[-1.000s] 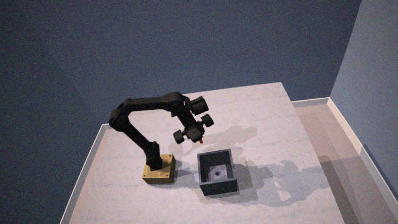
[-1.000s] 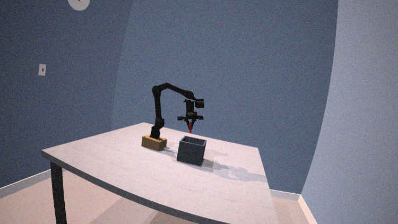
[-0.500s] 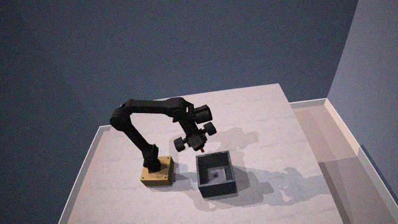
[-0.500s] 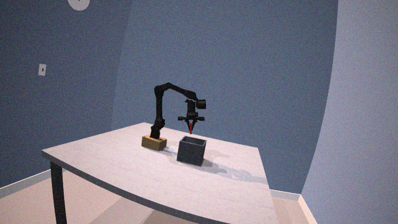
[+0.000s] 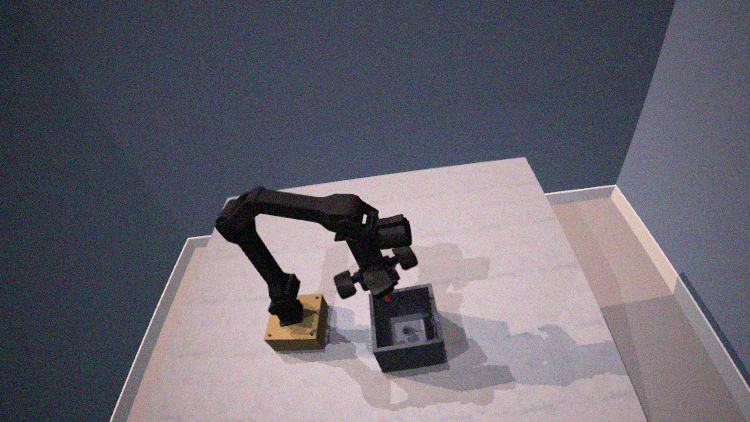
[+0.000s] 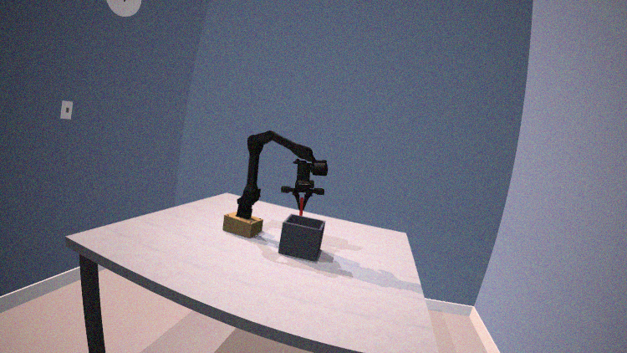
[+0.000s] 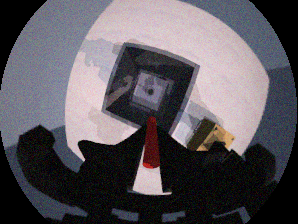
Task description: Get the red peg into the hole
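Peg (image 5: 387, 297) (image 6: 301, 206) (image 7: 151, 145) is up, pinched in the claw (image 5: 387, 294) (image 6: 301, 214) (image 7: 151, 128) — near the far rim of the box (image 5: 410, 345) (image 6: 301, 239) (image 7: 193, 80). Lowering into the box and seating in the hole of the plate (image 5: 398, 321) (image 7: 150, 102) at the box's bottom — both remain.

The end effector (image 5: 386, 294) (image 6: 301, 213) (image 7: 151, 128) has come down and across toward the box (image 5: 409, 345) (image 6: 301, 239) (image 7: 162, 51). A second ago, the top view showed the box's rim well apart from the fingertips; half a second ago the gap was smaller, and now the end effector overlaps the far rim in that view. The red peg (image 5: 387, 298) (image 6: 301, 205) (image 7: 151, 145), between the fingertips, has travelled with it: its visible end now shows against the box's dark inside. In the exterior view, the peg's lower end has dropped from above the rim to about its line. Above the end effector, the forearm (image 5: 293, 203) (image 6: 287, 143) has reached farther out and sunk lower.
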Robot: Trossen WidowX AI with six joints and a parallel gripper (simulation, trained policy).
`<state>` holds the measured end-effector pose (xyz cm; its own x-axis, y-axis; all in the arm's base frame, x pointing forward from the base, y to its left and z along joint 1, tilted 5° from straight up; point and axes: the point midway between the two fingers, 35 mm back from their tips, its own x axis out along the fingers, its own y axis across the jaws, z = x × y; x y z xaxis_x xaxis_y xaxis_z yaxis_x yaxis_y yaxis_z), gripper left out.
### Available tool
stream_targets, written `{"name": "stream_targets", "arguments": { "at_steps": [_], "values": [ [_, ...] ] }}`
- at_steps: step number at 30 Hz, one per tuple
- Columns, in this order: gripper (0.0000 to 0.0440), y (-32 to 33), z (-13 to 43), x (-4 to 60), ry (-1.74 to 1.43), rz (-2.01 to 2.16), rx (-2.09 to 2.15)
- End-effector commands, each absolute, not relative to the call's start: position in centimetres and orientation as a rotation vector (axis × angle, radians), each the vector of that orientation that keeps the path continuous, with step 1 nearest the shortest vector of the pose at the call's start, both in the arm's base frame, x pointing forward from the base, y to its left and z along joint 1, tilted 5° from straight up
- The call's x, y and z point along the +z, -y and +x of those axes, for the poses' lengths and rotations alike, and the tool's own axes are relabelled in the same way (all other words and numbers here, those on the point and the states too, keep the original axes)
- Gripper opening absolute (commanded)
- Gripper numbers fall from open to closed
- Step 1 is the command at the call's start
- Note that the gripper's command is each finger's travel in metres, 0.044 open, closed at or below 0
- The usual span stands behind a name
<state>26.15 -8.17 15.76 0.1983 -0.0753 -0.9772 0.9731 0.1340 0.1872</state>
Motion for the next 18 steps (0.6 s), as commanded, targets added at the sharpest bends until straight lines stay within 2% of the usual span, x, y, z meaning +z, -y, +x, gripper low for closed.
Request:
{"name": "stream_targets", "arguments": {
  "at_steps": [1,18],
  "values": [
    [0.0000,9.0,26.5,15.3,-1.064,1.139,-1.019],
    [0.0000,11.8,27.5,11.6,-1.097,1.132,-1.036]
  ]
}}
